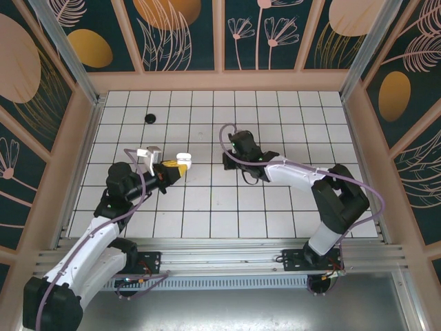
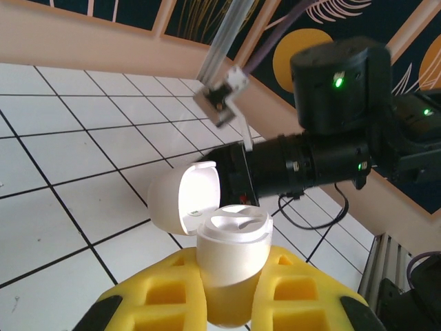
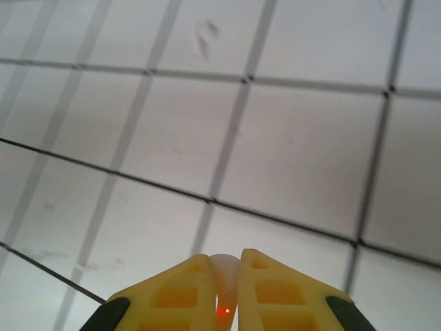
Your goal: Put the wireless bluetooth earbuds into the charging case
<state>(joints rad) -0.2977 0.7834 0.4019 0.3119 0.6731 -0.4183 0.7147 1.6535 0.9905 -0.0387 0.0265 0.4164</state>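
I judge this as the insertion step: my left gripper (image 2: 231, 276) is clamped on the white charging case (image 2: 231, 238), lid (image 2: 186, 196) open, and my right gripper (image 3: 224, 262) pinches a small pale piece I take for an earbud (image 3: 222, 270). From above, the earbud is well to the right of the case, not touching. The next move calls for carrying it over the open top and aligning it carefully

Probably a robotics lab test cell: white tiled floor (image 1: 207, 207), aluminium frame rails (image 1: 220, 249), leaf-patterned panel walls (image 1: 186, 34).
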